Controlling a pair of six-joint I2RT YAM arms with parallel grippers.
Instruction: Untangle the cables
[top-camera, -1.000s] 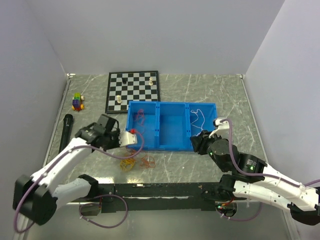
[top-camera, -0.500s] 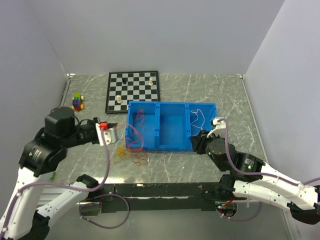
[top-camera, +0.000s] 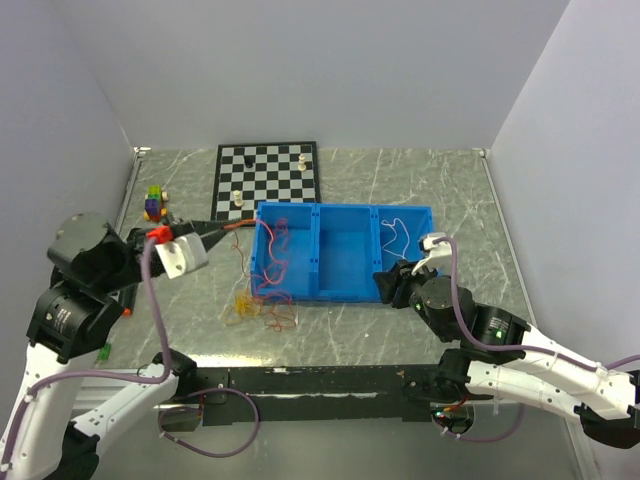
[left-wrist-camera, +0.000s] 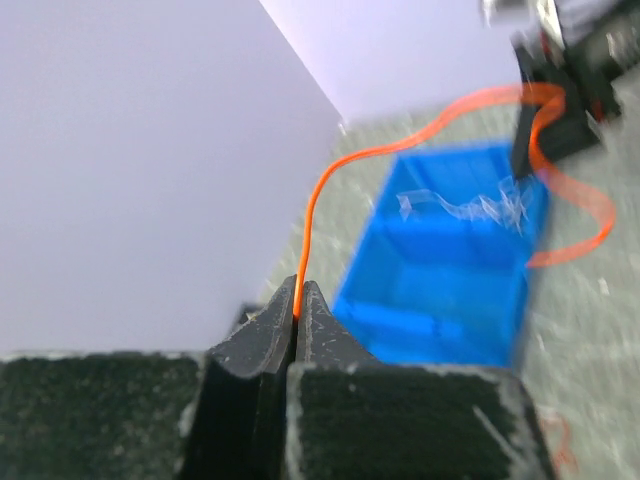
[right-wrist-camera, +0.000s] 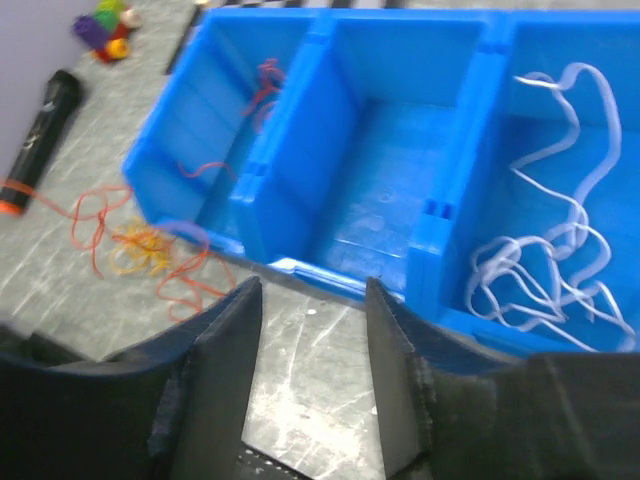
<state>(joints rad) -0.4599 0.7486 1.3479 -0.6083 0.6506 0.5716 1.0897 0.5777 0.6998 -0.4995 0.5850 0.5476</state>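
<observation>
Pinching the orange cable (left-wrist-camera: 318, 190) tight, the left claw (left-wrist-camera: 298, 300) is raised high; the right claw (right-wrist-camera: 312, 292) hangs low, parted and holding nothing, before the blue bin (right-wrist-camera: 300, 268).

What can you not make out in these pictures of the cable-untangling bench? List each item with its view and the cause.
- Left wrist view: where the orange cable, pinched in the left hand, ends; motion blur smears it beyond the blue bin.
- Top view: which strands cross in the tangle; too thin.
- Top view: the kinds of chess pieces; too small.
</observation>
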